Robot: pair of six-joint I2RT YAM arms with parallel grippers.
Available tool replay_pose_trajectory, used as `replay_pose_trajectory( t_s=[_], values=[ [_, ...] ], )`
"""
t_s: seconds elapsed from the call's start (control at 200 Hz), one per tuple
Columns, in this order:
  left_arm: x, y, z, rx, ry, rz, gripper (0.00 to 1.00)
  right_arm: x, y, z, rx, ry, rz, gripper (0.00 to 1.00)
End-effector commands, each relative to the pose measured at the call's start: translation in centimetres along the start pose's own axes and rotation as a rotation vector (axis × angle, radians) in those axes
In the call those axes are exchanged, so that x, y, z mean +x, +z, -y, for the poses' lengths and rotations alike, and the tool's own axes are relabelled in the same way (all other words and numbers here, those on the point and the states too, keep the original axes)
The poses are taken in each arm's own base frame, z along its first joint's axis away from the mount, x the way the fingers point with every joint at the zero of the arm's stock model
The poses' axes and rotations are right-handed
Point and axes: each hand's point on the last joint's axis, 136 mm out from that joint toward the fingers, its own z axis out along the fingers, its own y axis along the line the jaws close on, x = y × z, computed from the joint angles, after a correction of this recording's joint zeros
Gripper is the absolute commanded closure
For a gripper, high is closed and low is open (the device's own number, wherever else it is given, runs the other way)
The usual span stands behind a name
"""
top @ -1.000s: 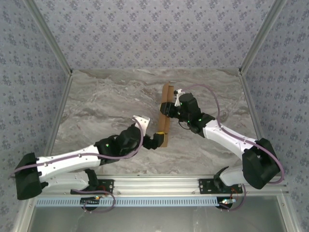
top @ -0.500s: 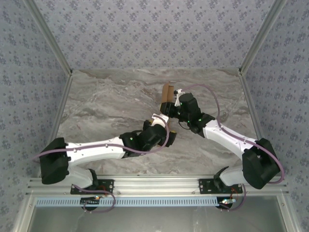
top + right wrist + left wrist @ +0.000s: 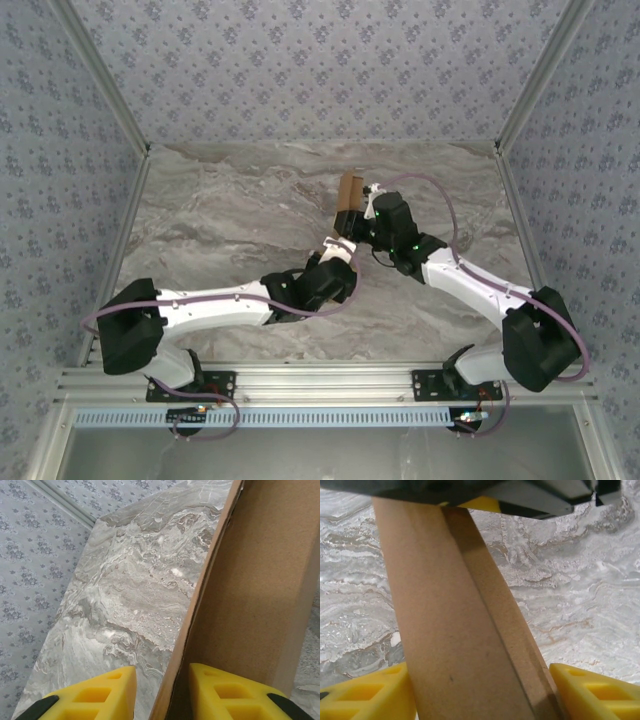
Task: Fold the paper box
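- Left gripper: closing on the paper box; a yellow finger is on each side of the brown cardboard.
- Right gripper: a thin cardboard wall of the box stands loosely between its two parted yellow fingers.
- From above, the box is seen as a narrow brown strip, stood on edge and spanned between the two grippers; its near end is covered by the left wrist.
- The box is located right of centre on the grey marbled table, with the far end pointed at the back wall.

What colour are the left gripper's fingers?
The fingers are bright yellow, clearest in the left wrist view.
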Motion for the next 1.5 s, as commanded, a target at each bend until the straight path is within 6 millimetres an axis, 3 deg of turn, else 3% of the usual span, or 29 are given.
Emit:
replay_pose_trajectory(
  t_s=[0.0, 0.095, 0.255, 0.415, 0.565, 0.845, 1.049, 1.199, 1.324, 1.494],
  values=[
    [-1.3, 0.0, 0.6, 0.053, -0.024, 0.041, 0.43, 4.3, 0.0, 4.2, 0.144, 0.022, -0.138, 0.65],
    [-1.1, -0.1, 0.1, 0.079, -0.023, 0.044, 0.48, 3.8, -0.3, 4.0, 0.139, 0.018, -0.127, 0.65],
    [-0.6, -0.1, -0.9, 0.148, 0.0, 0.039, 0.53, 1.7, -1.6, 3.3, 0.128, 0.015, -0.081, 0.54],
    [-0.8, -0.7, -2.2, 0.209, 0.065, 0.044, 0.55, -1.3, -4.0, 1.8, 0.095, -0.061, -0.014, 0.4],
    [-1.6, -1.7, -3.7, 0.263, 0.119, 0.073, 0.6, -3.8, -6.6, 0.7, 0.065, -0.141, 0.04, 0.34],
    [-3.2, -2.2, -8.2, 0.316, 0.195, 0.082, 0.67, -8.1, -9.9, 1.4, 0.071, -0.38, 0.095, 0.29],
    [-3.5, -3.0, -10.8, 0.438, 0.284, 0.066, 0.69, -11.0, -9.9, 3.0, 0.038, -0.498, 0.11, 0.29],
    [-3.4, -4.0, -11.1, 0.581, 0.344, 0.114, 0.7, -11.4, -9.2, 3.3, -0.026, -0.589, 0.056, 0.31],
    [-3.2, -4.6, -10.8, 0.631, 0.453, 0.135, 0.7, -10.4, -8.9, 2.4, -0.103, -0.737, 0.022, 0.32],
    [-2.7, -5.0, -10.8, 0.719, 0.521, 0.139, 0.69, -9.5, -8.4, 3.3, -0.085, -0.821, -0.032, 0.32]
  ],
)
